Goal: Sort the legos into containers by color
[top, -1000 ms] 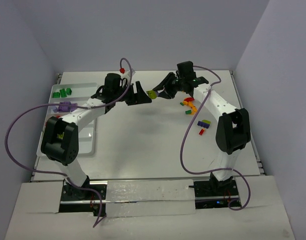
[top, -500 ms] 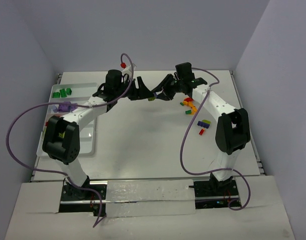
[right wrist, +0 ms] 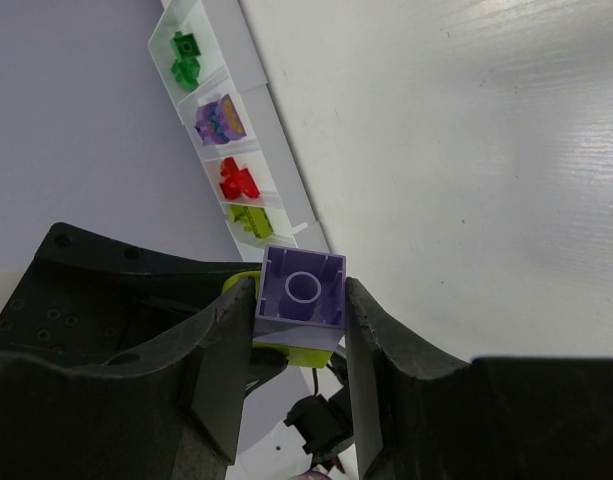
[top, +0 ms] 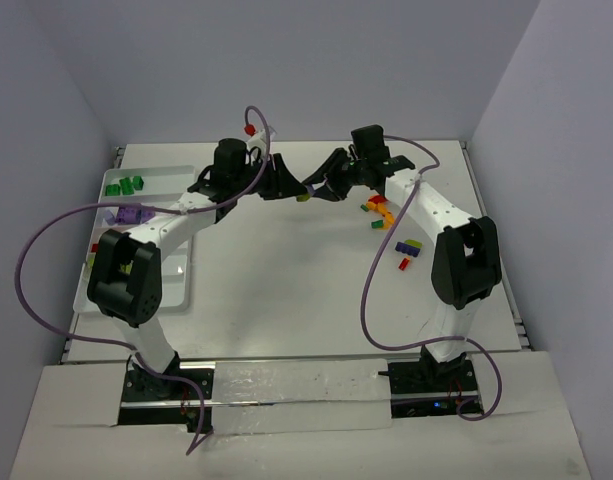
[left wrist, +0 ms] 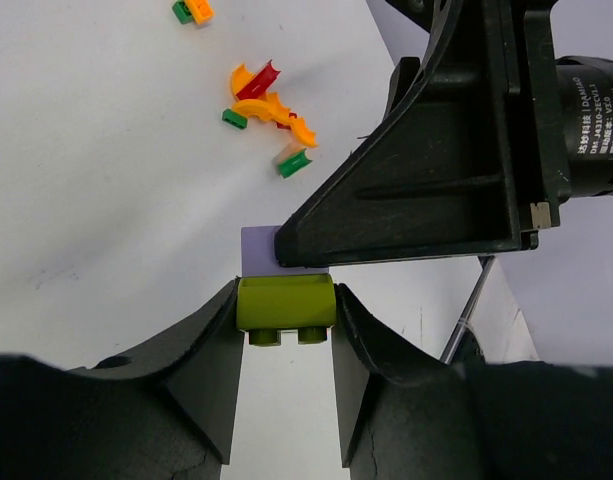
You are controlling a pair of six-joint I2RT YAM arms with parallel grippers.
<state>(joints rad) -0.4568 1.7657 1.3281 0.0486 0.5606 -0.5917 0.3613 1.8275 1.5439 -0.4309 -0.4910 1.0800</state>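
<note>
From the overhead view, the two arms reach in toward each other over the far middle of the white surface (top: 286, 290). The left gripper (top: 286, 185) and the right gripper (top: 321, 188) meet tip to tip, with a speck of lime green showing between them. The tray (top: 176, 272) lies along the left side of the surface, partly under the left arm, with dark green and purple bricks in its far compartments. A scatter of loose bricks (top: 381, 210) in red, orange, green and purple lies on the right side, beside the right arm.

From the left wrist view, the left gripper's two fingers press against both sides of a lime green brick (left wrist: 284, 303), pinching it with its studs pointing down in the picture. A purple brick (left wrist: 259, 250) sits against its far face, running under the black body of the right gripper. Orange, red and green pieces lie on the surface beyond.

From the right wrist view, the right gripper's fingers clamp the purple brick on both sides, hollow underside toward the camera, with the lime green brick stuck to its far end. Behind, the tray holds dark green, purple, red and lime bricks in four neighbouring compartments.
</note>
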